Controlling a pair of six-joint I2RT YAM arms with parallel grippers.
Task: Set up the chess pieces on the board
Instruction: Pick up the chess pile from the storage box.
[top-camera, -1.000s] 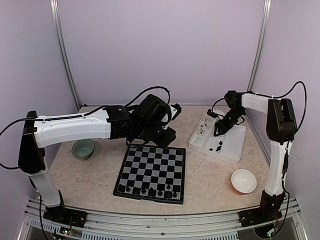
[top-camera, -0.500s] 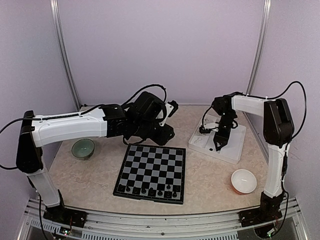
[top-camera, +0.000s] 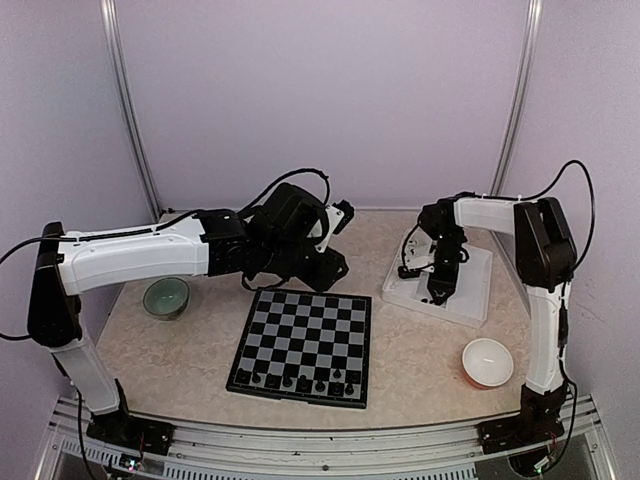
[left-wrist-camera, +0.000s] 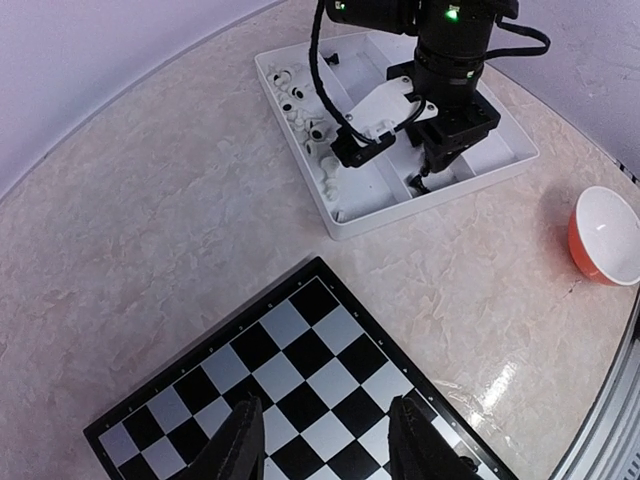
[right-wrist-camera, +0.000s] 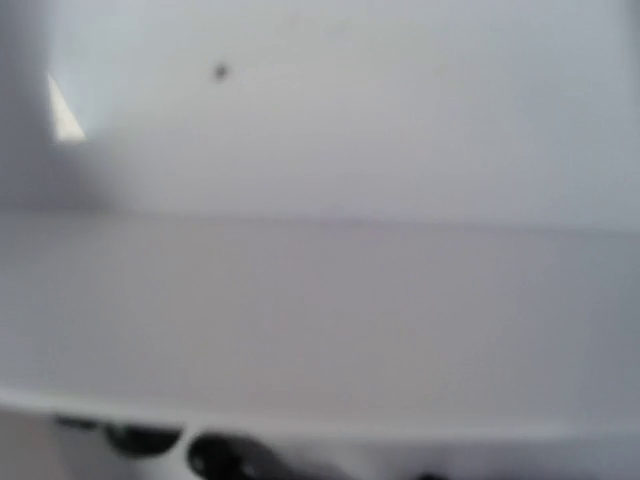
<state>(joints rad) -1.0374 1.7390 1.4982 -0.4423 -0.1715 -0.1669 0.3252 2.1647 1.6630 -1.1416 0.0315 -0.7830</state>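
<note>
Plain lilac walls (top-camera: 320, 100) closed in a beige, marbled tabletop (top-camera: 190, 350), glossy enough to catch a glare just off the right edge of the board (top-camera: 305, 345). The left arm (top-camera: 130, 255) reached across to hang over the board's far edge, probably as a waiting post clear of the squares yet to be filled. Its jaws stood partly apart with only checks showing between them, holding nothing. The right arm (top-camera: 540, 250) bent down beyond the board's right side into the white tray (top-camera: 470, 312), jaws pointed straight down into a compartment, seemingly to fetch a piece. Its own camera gave only a white blur, so whether those jaws were parted or had closed on anything could not be told. The board lay flat at the tabletop's front middle, in easy reach of both arms. A green bowl (top-camera: 165, 297) sat left of the board and an orange bowl (top-camera: 487, 362) right of it, both apart from it. Black pieces (top-camera: 300, 382) stood in a row along the board's near rank with most of the other ranks bare, so the task looked early. Small white pieces (left-wrist-camera: 295, 95) lay in one narrow side compartment of the tray.
</note>
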